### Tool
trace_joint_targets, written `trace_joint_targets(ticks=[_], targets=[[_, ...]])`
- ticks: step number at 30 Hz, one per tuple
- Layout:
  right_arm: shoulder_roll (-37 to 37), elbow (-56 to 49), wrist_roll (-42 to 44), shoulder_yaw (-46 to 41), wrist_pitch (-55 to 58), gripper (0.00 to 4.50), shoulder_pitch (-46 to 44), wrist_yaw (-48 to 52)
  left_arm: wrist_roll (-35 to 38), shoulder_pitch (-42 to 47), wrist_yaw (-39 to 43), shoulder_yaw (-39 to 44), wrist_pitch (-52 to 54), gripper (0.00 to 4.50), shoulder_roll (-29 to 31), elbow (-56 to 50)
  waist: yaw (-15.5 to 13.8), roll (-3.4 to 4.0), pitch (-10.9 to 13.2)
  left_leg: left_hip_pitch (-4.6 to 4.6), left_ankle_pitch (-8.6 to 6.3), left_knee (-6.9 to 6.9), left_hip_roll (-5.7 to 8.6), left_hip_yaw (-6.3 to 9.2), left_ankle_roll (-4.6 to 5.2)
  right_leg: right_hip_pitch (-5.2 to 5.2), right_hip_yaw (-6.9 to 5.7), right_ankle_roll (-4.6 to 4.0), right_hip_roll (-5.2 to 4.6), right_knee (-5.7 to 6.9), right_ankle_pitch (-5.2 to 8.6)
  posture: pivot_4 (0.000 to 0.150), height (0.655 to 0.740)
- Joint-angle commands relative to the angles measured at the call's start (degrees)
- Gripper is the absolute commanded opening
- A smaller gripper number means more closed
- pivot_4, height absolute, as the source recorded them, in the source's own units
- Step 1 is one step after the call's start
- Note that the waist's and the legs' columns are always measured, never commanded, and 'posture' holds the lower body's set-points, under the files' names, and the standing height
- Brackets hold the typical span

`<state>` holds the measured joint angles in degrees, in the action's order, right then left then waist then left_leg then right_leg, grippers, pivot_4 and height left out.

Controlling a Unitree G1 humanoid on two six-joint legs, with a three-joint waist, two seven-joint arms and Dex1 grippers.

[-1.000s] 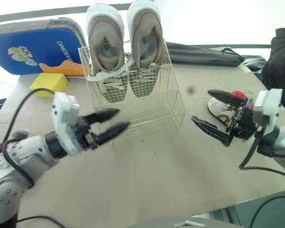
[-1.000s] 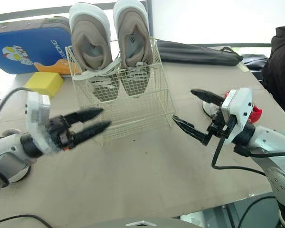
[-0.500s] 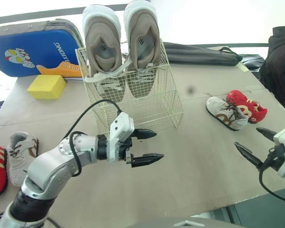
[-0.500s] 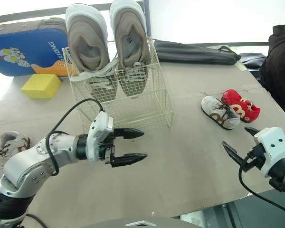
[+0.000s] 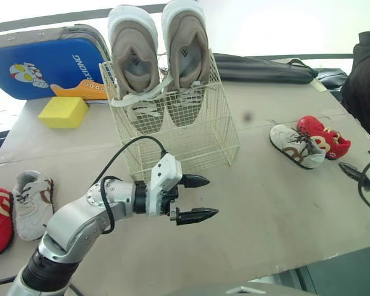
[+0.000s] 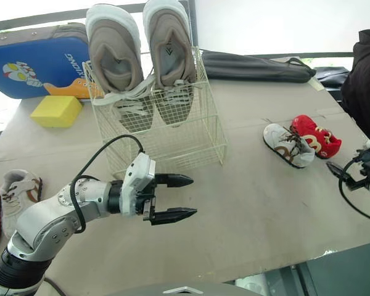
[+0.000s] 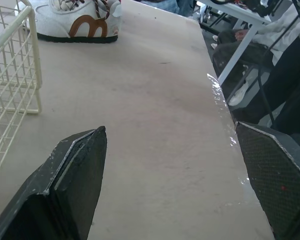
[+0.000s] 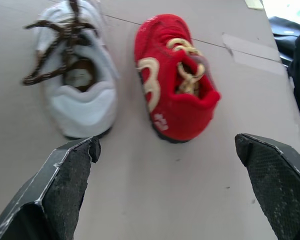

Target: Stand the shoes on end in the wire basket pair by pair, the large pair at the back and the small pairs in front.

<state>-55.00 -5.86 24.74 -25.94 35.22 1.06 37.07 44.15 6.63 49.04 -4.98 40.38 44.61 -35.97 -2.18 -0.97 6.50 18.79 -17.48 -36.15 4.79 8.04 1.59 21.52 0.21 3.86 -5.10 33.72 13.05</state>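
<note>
left gripper (image 5: pixel 213 197) wide and empty by wire basket (image 5: pixel 194 148); right gripper (image 8: pixel 166 146) wide near red shoe (image 8: pixel 172 95)

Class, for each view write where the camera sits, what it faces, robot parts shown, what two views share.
Left eye view: head, down at wire basket; left gripper open.
Right eye view: head, same scene; left gripper.
Left wrist view: left wrist, facing white shoe; own fingers.
Right wrist view: right wrist, over white shoe, red shoe; right gripper.
Wrist views share: white shoe.
</note>
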Motion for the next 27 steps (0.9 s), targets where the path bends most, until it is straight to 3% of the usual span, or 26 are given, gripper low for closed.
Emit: trace_joint_targets(ticks=[1,7,14,17,27], targets=[[-1.5,5.3,-1.9,2.8,-1.6,4.50,-5.6,2.2,-0.4,0.0,-0.2,0.9,-1.9,4.44,-1.1,-2.0,0.0,-0.08,0.0,0.01,0.00,0.00,-0.01,0.02,0.00,0.00,0.00,0.00,0.00,-0.01,0.00,0.150,0.7400],[-1.1,13.9,-3.1,8.1,-1.5,4.50,-15.1,6.0,-0.8,-0.2,-0.1,1.7,-3.3,4.44,-2.2,-1.8,-0.1,-0.06,0.0,0.05,0.00,-0.06,0.01,0.02,0.01,0.00,0.05,-0.01,-0.03,-0.01,-0.01,0.150,0.7400],[-1.0,-1.2,9.9,0.6,8.4,4.50,-8.5,14.1,-0.9,-3.3,-1.2,3.2,-3.2,4.44,-2.0,-3.6,-0.2,-0.02,-0.1,0.09,-0.02,-0.04,-0.01,0.10,0.02,0.00,0.22,0.22,-0.13,-0.02,-0.14,0.150,0.7400],[0.7,-2.5,8.2,2.8,7.7,4.50,-7.2,12.0,-0.8,-3.9,-1.8,3.4,-2.9,4.44,-2.3,-4.2,-0.2,-0.09,-0.1,0.08,-0.02,-0.07,0.00,0.15,0.02,-0.01,0.18,0.22,-0.21,-0.02,-0.14,0.150,0.7400],[4.5,8.7,-1.4,12.8,0.2,4.50,-14.5,9.1,0.7,-0.9,-1.3,4.6,-1.0,4.44,0.1,-5.1,0.0,0.06,0.0,0.04,-0.03,-0.08,0.04,-0.02,0.05,0.04,0.21,0.22,-0.02,0.02,-0.14,0.150,0.7400]])
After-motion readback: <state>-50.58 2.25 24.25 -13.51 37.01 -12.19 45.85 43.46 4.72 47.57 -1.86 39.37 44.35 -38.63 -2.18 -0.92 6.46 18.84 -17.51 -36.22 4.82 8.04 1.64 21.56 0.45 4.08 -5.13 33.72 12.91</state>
